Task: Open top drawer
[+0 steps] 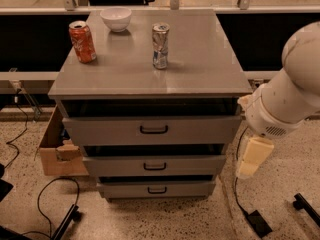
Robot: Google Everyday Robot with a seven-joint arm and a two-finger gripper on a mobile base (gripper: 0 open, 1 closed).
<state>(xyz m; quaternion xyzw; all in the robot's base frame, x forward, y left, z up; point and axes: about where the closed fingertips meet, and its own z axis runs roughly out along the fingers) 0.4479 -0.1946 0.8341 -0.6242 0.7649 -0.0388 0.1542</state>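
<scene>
The top drawer (100,131) sits just under the counter (200,59), its black handle (153,130) facing front and untouched. The end effector (254,156) hangs off the cabinet's right side, probably lining up an approach; its jaws are wide open

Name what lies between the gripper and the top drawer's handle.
Camera view: only the top drawer's grey front; the gripper hangs just right of the cabinet, nothing else between.
</scene>
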